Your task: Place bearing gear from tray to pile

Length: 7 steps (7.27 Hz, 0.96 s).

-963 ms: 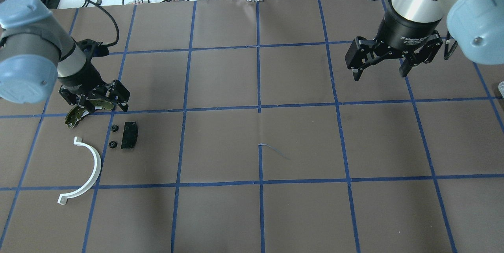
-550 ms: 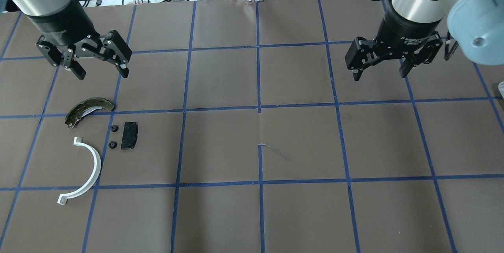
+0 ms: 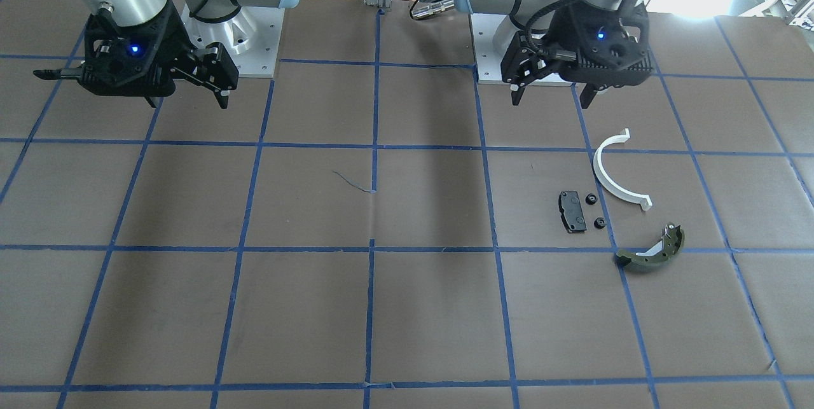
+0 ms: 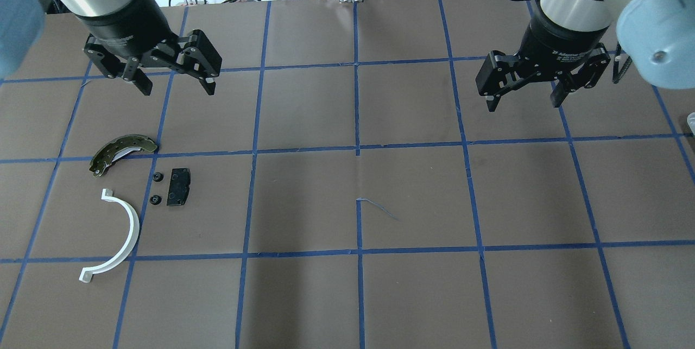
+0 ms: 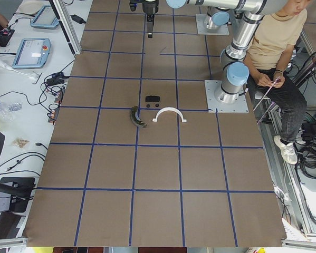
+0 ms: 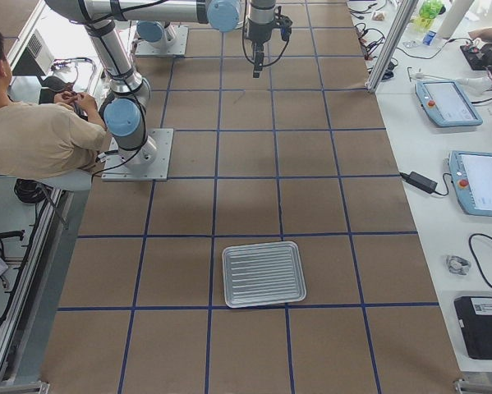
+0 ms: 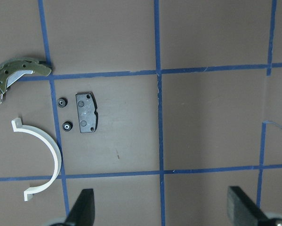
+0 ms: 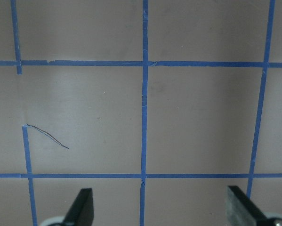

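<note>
In the front-facing view both arms stand upright over the robot-side edge of the surface (image 3: 407, 320), wrists pointing straight down. The left tool (image 3: 548, 102) and the right tool (image 3: 187, 102) hover with their fingers spread apart and nothing between them. Out from the left tool lies the pile: a white half-ring (image 3: 604, 180), a black pad (image 3: 572, 210) and an olive brake shoe (image 3: 648, 254). Two small black bearing gears (image 3: 598, 223) rest on the surface just beside the pad, between it and the half-ring. From overhead, the left arm comes in at the far left corner, its tool held above the surface beyond the brake shoe, while the right arm hangs near the far right corner. The exterior left view sets the pile in the left half of the surface, in front of the left arm's base (both tools are too small there to judge). The exterior right view shows a ribbed metal tray (image 6: 263, 273) lying flat toward the right end, well apart from both arms. The left wrist camera looks straight down on the pile, its fingertips wide apart. The right wrist camera sees only taped grid between its parted fingertips.
</note>
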Motion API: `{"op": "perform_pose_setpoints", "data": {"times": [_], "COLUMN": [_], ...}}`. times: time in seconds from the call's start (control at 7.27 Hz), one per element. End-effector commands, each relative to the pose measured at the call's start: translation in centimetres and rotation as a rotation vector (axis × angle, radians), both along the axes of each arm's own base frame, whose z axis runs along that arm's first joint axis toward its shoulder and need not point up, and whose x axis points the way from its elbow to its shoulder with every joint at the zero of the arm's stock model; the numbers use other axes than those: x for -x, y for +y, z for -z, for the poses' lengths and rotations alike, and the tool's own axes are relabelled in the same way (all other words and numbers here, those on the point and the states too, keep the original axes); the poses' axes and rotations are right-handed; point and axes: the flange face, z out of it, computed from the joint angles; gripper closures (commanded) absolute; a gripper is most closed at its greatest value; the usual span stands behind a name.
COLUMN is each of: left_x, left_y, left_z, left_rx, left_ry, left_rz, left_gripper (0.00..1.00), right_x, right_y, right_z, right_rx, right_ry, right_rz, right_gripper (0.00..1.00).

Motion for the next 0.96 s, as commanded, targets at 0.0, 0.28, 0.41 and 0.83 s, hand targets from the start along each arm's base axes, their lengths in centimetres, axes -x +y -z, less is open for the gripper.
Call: {"op": "perform_pose_setpoints", "data": {"times": [0.0, 0.28, 0.41, 0.83], "left_x": [1.4, 0.6, -1.0, -1.5], "left_y": [-0.1, -0.2, -0.6, -0.2], "left_z": [0.4, 0.5, 0.5, 0.5], "left_rx": [0.076, 0.076, 0.071, 0.039], "left_ry": [0.009, -0.004, -0.002, -0.003], "left_rz": [0.029, 0.061, 0.067, 0.043], "left_gripper": [0.0, 0.0, 0.0, 0.0], "right_x": [0.0, 0.0, 0.0, 0.0], "right_y": [0.0, 0.0, 0.0, 0.0], "right_z": [0.0, 0.0, 0.0, -0.1], "right_rx": [-0.001, 0.001, 0.001, 0.004], "right_ry": [0.0, 0.002, 0.002, 0.002], "right_rz": [0.0, 0.0, 0.0, 0.0], "right_gripper": [0.0, 0.0, 0.0, 0.0]}}
